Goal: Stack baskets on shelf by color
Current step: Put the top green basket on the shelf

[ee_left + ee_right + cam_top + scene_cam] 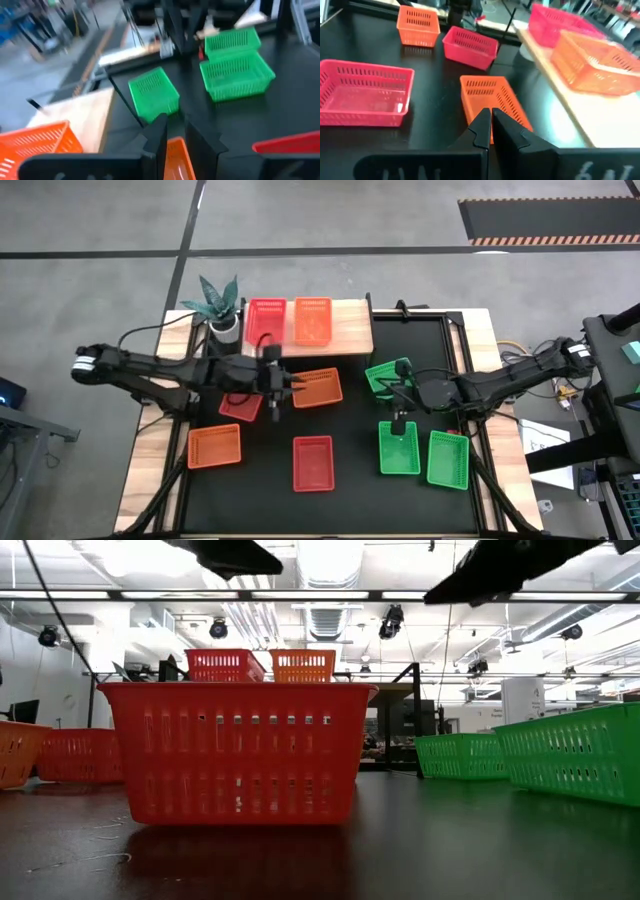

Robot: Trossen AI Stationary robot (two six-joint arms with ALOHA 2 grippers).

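The wooden shelf [350, 332] at the table's far edge carries a red basket [266, 320] and an orange basket [312, 320], side by side. My left gripper [292, 386] [176, 137] is at the table's middle, at the left end of a loose orange basket [320, 387] [492, 102]. My right gripper [398, 395] [491, 122] is shut and touches nothing. It hovers right of that basket, between two green baskets [388, 374] [399, 447], pointing toward the table's left. My left gripper is open above the loose orange basket's left end, coming level from the table's left. The fingers are clear of the basket. In the right wrist view the basket seems to lie flat on the table.
On the black tabletop lie a red basket [240, 406], an orange one [214, 446], a red one [312, 463] and a third green one [448, 458]. A potted plant [220, 305] stands at the shelf's left end. The shelf's right third [355, 320] is bare wood.
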